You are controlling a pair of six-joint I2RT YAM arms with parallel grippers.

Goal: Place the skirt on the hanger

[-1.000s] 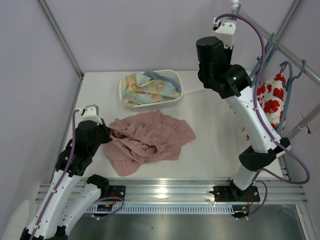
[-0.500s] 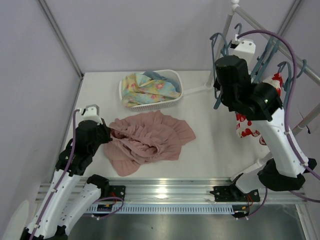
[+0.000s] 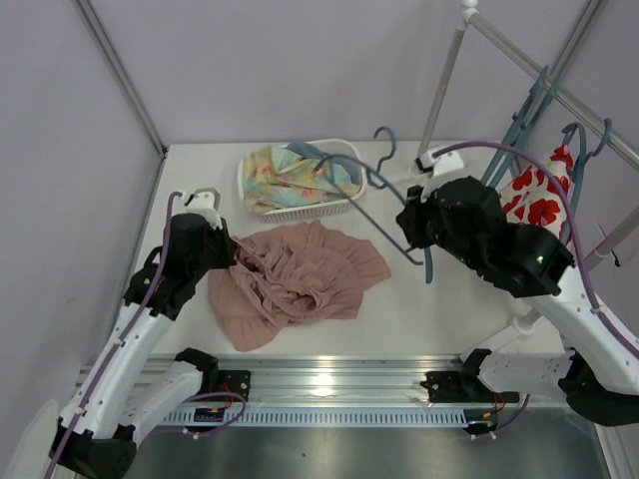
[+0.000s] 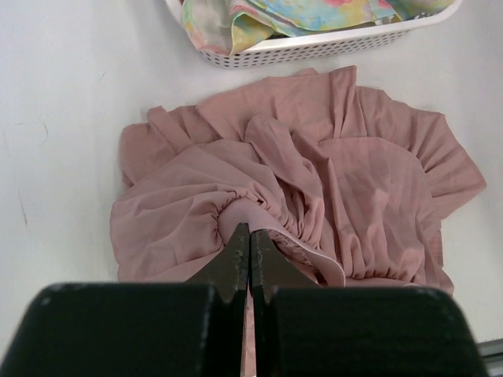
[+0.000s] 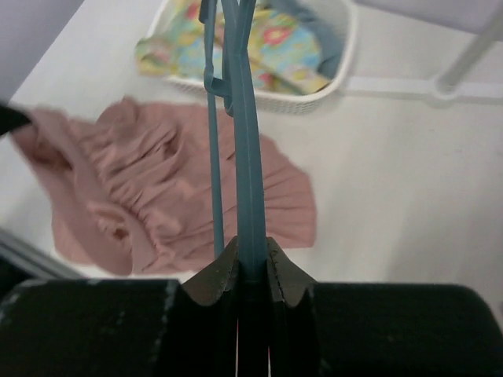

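Top external view: skirt (image 3: 300,284) is lying between the two claws, with the hanger (image 5: 250,181) hanging in the air off to its right.
Left claw (image 4: 250,239) is pinching the skirt's gathered waistband at its left edge above the table (image 3: 449,309). Right claw (image 5: 251,255) is gripping the hanger, whose length is pointing away toward the basket (image 3: 300,211), so the waistband is sitting leftward of it.

No legible text, labels, brands or numbers visible.
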